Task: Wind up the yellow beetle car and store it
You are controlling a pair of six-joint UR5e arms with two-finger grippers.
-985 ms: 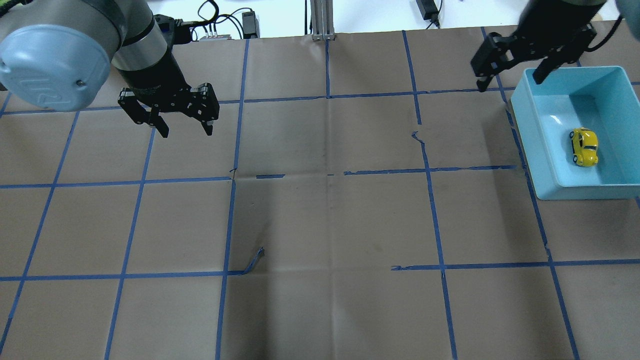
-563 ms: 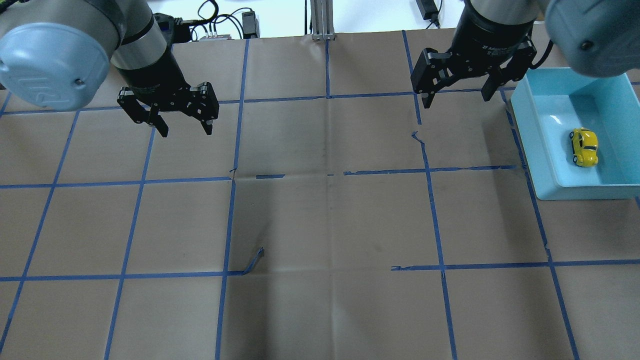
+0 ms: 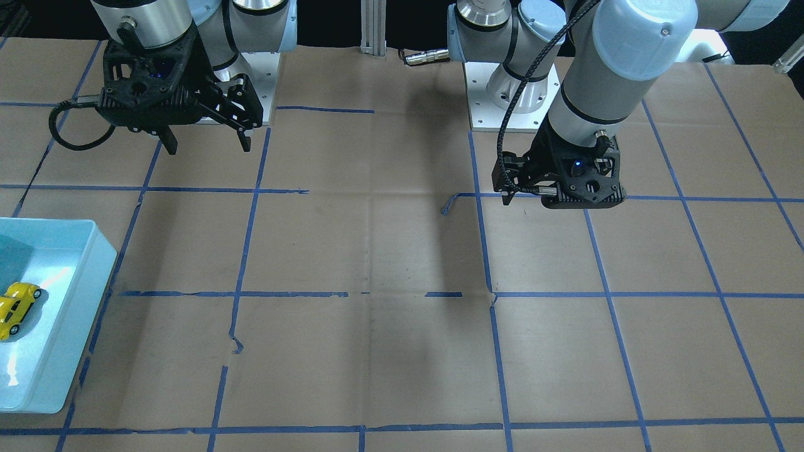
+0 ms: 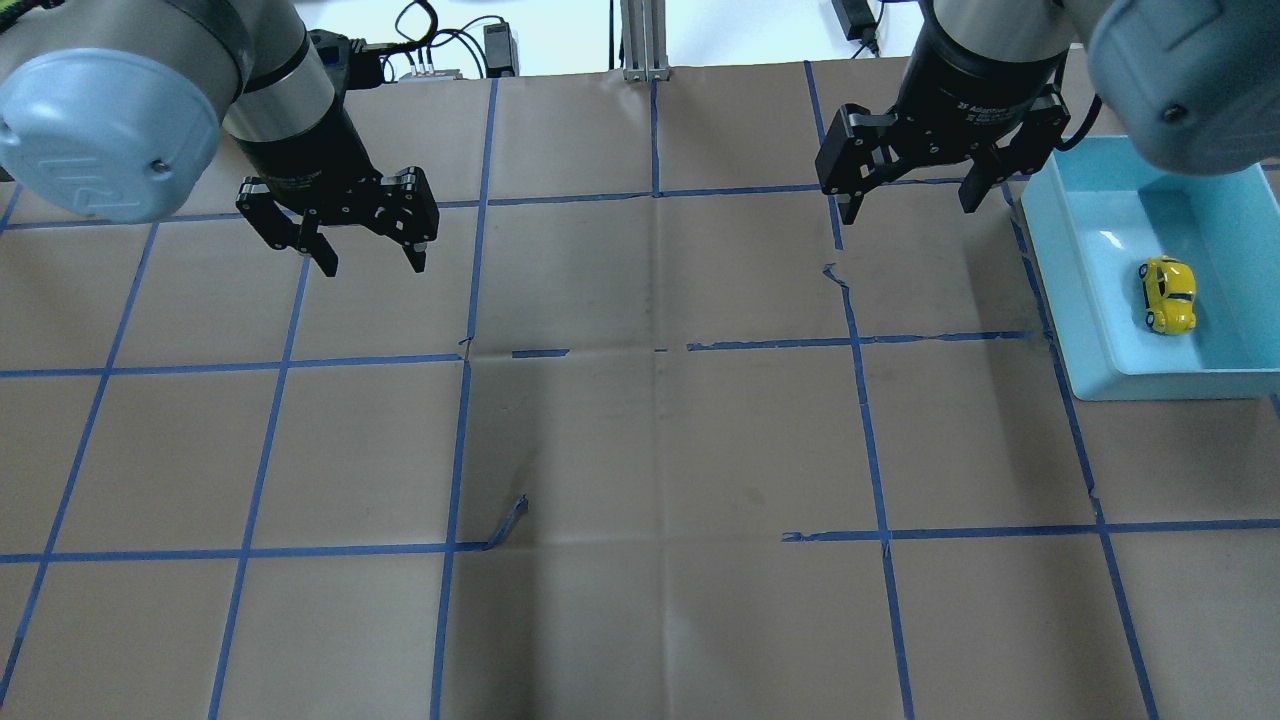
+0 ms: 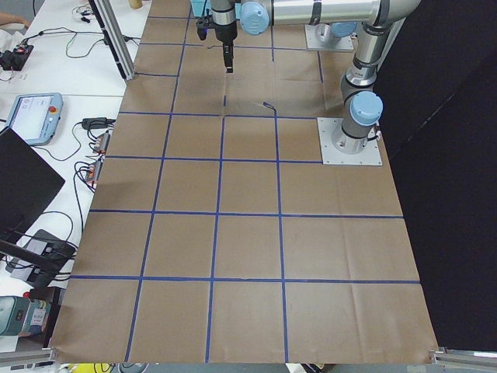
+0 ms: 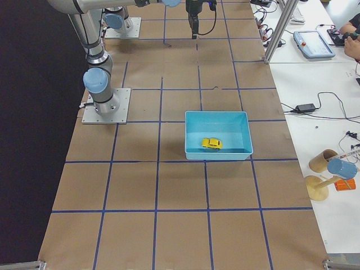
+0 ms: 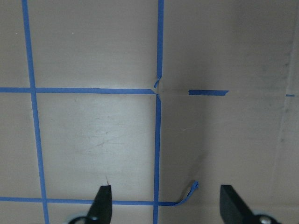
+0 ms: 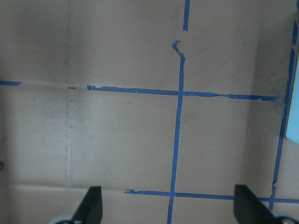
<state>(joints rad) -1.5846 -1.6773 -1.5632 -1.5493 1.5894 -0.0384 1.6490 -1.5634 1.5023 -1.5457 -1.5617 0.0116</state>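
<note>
okay, biggest thing first: the table (image 4: 650,450), brown paper under a blue tape grid, spreads out below me. my left arm (image 4: 110,130) hangs over the left half and my right arm (image 4: 1170,70) over the right half toward the far edge, both up off the paper.

next in size is the light blue bin (image 4: 1070,290), upright and open-topped at the right edge of the table. my right gripper (image 4: 906,210) hovers just beside the bin's far left corner, outside it, with its fingers spread wide and nothing between them. the right wrist view shows paper and tape below, and the bin's edge at the right. my left gripper (image 4: 373,262) is well apart from the bin, also spread and empty, with bare paper under it too.

and the smallest: the yellow beetle car (image 4: 1168,294) lies on the bin floor, on its wheels as far as i can tell, and neither claw touches it.

my read is that the storing looks done, since the car is in the bin and i hold nothing. whether its spring was wound, i can't tell from these views. what's left, if anything, looks like parking the arms.
</note>
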